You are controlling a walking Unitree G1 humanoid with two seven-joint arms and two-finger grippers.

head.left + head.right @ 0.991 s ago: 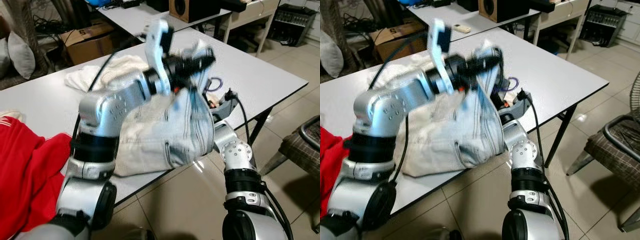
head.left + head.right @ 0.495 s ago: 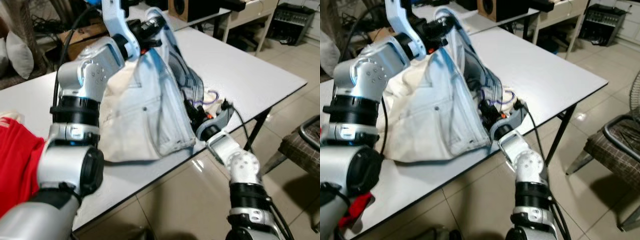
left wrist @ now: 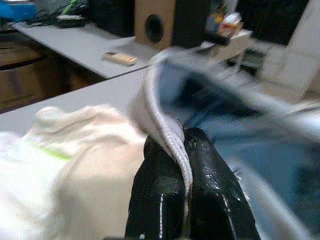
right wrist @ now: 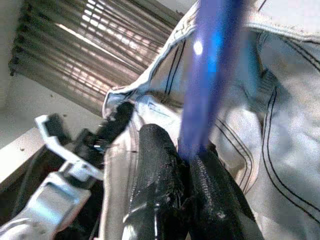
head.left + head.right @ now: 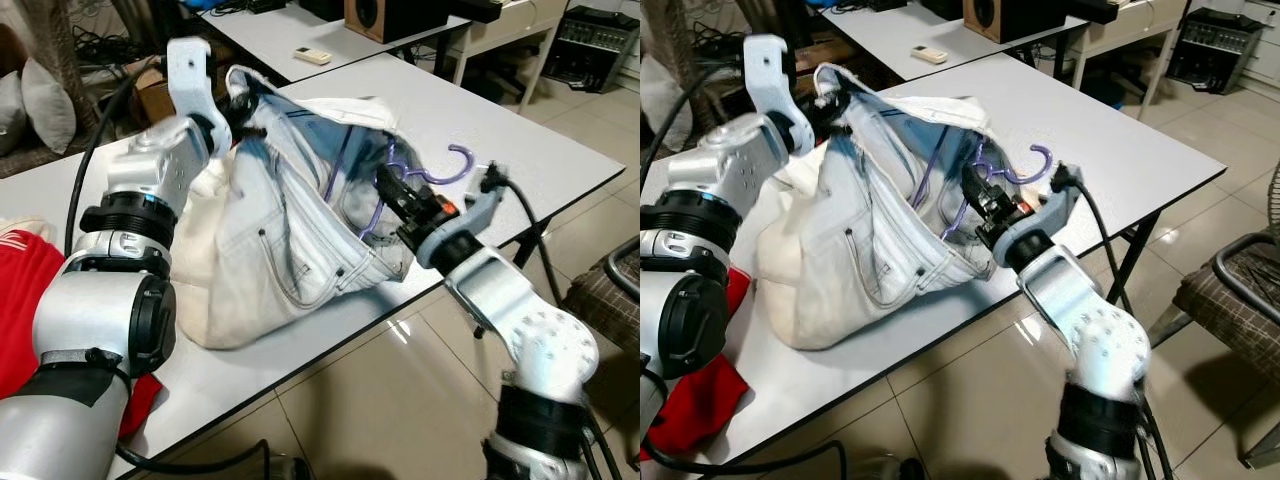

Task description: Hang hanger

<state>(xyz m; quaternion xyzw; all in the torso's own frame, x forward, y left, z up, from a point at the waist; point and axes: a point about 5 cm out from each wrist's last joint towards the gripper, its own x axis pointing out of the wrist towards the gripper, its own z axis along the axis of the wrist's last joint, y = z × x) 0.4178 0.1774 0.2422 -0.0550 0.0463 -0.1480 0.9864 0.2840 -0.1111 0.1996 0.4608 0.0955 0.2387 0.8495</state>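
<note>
One purple hanger (image 5: 395, 180) (hook up) in right gripper (image 5: 392, 192), inside jeans (image 5: 300, 220).

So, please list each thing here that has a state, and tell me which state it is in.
Left end effector: shut on the jeans' waistband, holding it up.
Right end effector: shut on the purple hanger.
Jeans: waist held open, the rest lying on the table.
Purple hanger: partly inside the jeans, hook outside.

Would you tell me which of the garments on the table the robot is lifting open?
The pale denim jeans: the left tool pinches their waistband up, while the cream cloth and red garment lie flat.
</note>
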